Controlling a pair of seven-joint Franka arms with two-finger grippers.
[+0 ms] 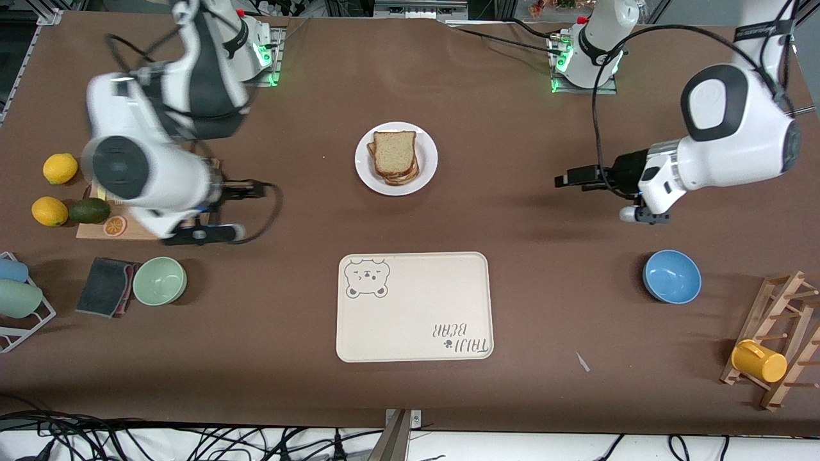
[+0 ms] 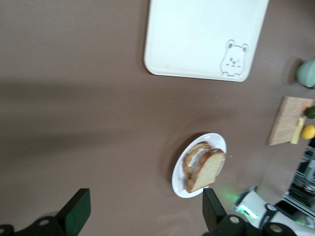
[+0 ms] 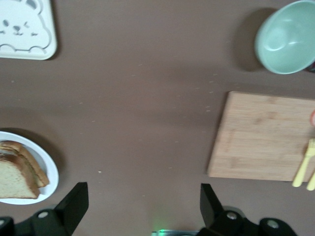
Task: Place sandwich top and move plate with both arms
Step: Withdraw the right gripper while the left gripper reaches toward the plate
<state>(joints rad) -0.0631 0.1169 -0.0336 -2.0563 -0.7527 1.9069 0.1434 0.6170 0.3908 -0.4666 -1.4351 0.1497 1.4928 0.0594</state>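
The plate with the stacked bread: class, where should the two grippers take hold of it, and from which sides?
Grip the plate by its bare shallow rim, one gripper at each arm's end of it. The sandwich top and the slices under it cover the middle, leaving only rim free; probably come in low from the sides.

The only writing I can read is on the cream tray [image 1: 415, 307], where the words "TAIJI BEAR" sit in dark letters by one corner, upside down as the front camera shows them, with a small paw mark next to them. At the corner diagonally across from that I see a drawn bear face [image 1: 366, 277], which the wrist views also show. A black band on the left arm [image 1: 762, 29] carries pale lettering I can't make out.
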